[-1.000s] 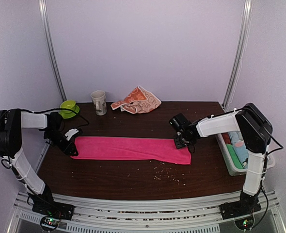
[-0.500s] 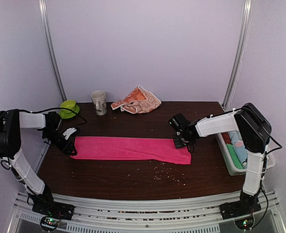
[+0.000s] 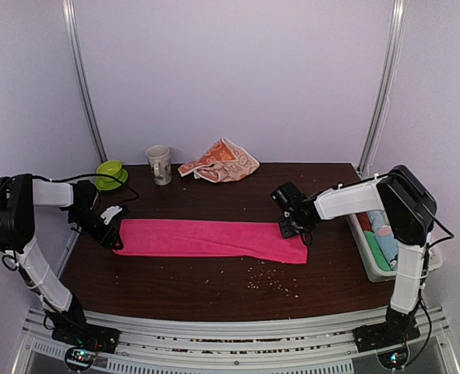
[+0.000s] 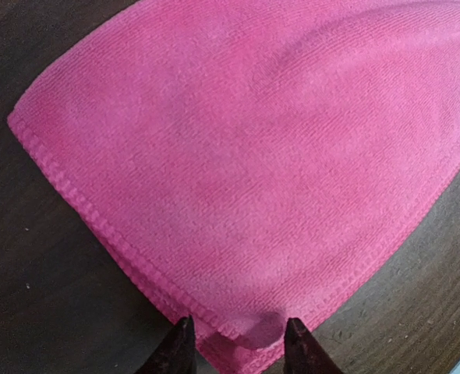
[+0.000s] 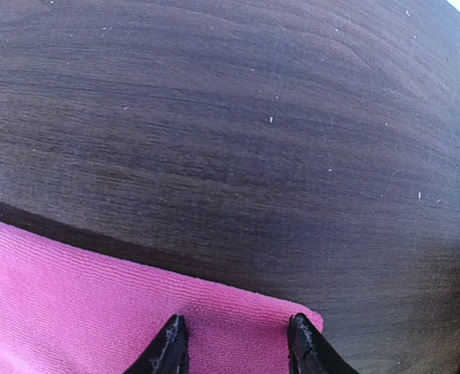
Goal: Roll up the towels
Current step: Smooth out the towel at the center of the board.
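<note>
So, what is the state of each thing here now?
Pink towel: laid flat in a long strip, not rolled.
Orange towel: crumpled, not rolled.
Mug: upright.
Green bowl: upright.
Left gripper: open, tips at the pink towel's left end.
Right gripper: open, tips at its right end.

pink towel (image 4: 238, 171): soft cloth, fine ribbed pile, matt, stitched hem
table (image 5: 230, 117): dark wood grain, smooth, faint sheen
crumbs (image 3: 265, 278): pale, gritty specks in front of the pink towel
printed towel (image 3: 222, 165): soft matt cloth, behind the pink towel
mug (image 3: 160, 164): pale, glossy glaze
bowl (image 3: 110, 173): green, shiny, plastic look
left gripper (image 4: 236, 349): fingertips black, hard, dull sheen
</note>
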